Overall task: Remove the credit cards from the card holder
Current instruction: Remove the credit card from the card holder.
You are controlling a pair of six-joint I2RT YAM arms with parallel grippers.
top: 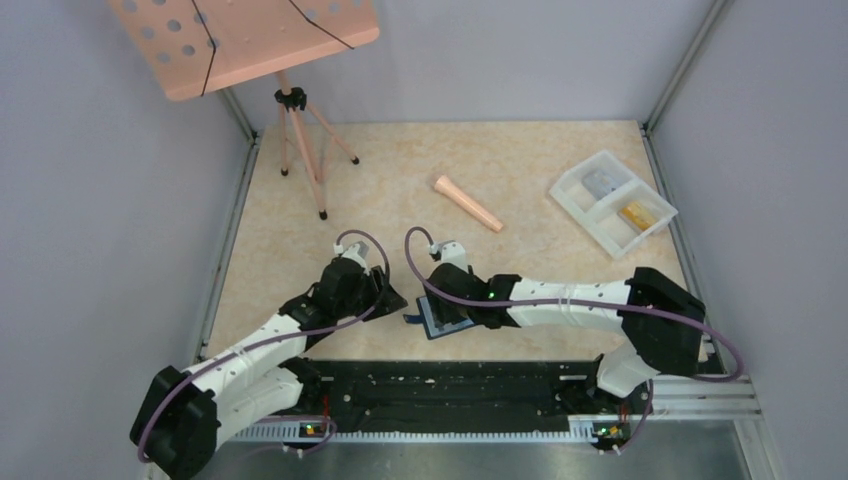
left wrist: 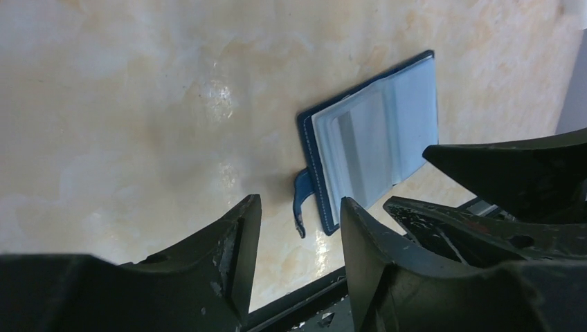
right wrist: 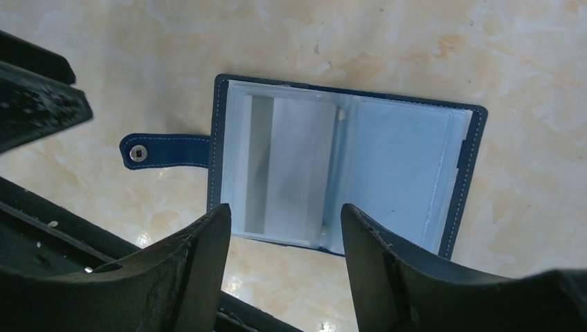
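Note:
The card holder (right wrist: 387, 166) lies open on the table, dark navy with pale blue pockets, its tab (right wrist: 163, 151) pointing left. A pale grey card (right wrist: 287, 166) sits in its left pocket. My right gripper (right wrist: 284, 211) is open just above the holder's near edge and holds nothing. My left gripper (left wrist: 297, 204) is open and empty, close to the tab (left wrist: 303, 200) of the holder (left wrist: 377, 138). In the top view only the right gripper is over the holder (top: 436, 328). A grey card (top: 600, 183) and a tan-gold card (top: 637, 213) lie in the tray.
A white two-compartment tray (top: 575, 195) stands at the back right. A peach cone-shaped piece (top: 467, 203) lies mid-table. A music stand on a tripod (top: 300, 130) stands at the back left. The black base rail (top: 450, 385) runs just in front of the holder.

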